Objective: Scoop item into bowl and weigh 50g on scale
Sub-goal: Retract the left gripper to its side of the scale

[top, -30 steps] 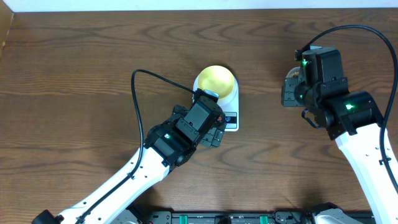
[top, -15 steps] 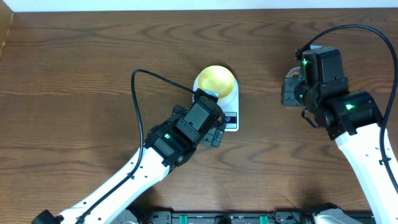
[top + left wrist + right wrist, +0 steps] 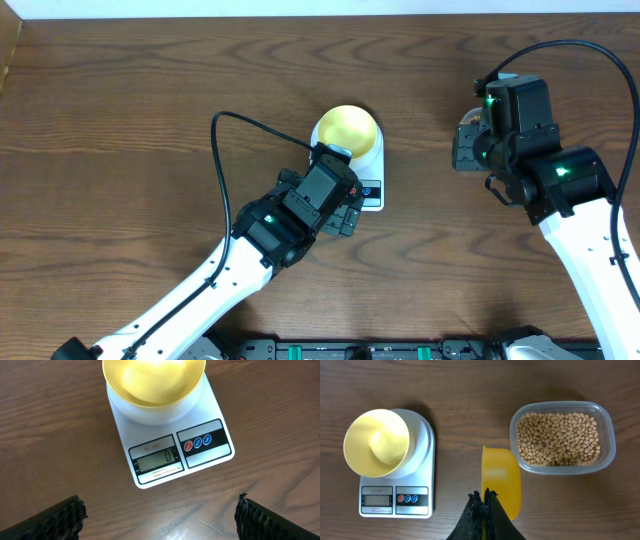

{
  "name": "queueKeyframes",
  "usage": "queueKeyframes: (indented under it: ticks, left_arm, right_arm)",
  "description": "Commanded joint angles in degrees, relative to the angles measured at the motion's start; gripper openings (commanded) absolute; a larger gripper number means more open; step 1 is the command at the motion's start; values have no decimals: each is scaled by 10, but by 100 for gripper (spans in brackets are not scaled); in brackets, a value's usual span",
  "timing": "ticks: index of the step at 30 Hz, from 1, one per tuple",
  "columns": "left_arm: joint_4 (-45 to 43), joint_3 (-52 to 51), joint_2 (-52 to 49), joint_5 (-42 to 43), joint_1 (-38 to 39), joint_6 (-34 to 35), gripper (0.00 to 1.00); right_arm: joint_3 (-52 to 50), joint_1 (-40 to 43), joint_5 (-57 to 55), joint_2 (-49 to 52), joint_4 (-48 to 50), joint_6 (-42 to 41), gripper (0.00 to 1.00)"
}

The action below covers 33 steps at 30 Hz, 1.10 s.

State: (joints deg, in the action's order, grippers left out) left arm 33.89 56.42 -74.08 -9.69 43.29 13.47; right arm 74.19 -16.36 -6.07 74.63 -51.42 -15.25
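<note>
Item: beans [image 3: 557, 437], small, round and tan, all lying in a clear plastic tub [image 3: 609, 457] that sits well apart from the scale [image 3: 427, 462], with the scoop between the two; none are in the bowl and none are on the scale. Bowl [image 3: 152, 382]: pale yellow, shallow, empty, seated on the round platform at the back of the scale, away from its display. Display [image 3: 156, 461]: reads zero (so the bowl's weight appears already cancelled out), with three small buttons just beside it on the front edge. Scoop [image 3: 501, 480]: yellow plastic, empty, held above the table [image 3: 470, 385] between scale and tub, its open end pointing away from the camera. Right gripper [image 3: 482, 502]: jaws closed tight on the scoop's handle. Left gripper [image 3: 160, 510]: jaws spread wide and holding nothing, hovering just off the display edge of the scale, touching neither scale nor bowl. Step in hand, as judged: the setup is done and the first scoop has not begun, so all the weighing remains. Next move, as judged: the right arm carries the scoop away from the scale to the tub, digs it into the beans, lifts it level, brings it over the bowl and tips gently, adding beans in small amounts as the display nears fifty grams.
</note>
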Motion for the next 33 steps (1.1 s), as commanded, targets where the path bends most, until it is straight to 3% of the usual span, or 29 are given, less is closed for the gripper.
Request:
queueKeyframes:
  ticks: [1,12,33]
  left_arm:
    - [2,-6,3,1,0,-3,98]
    - [17,-6,3,1,0,-3,98]
    - [17,-6,3,1,0,-3,98]
  right_arm:
    - [11,2,-9,0,7,12,1]
    - [11,2,12,-6,-49,12,1]
    - [11,2,25,-12,-49,54,1]
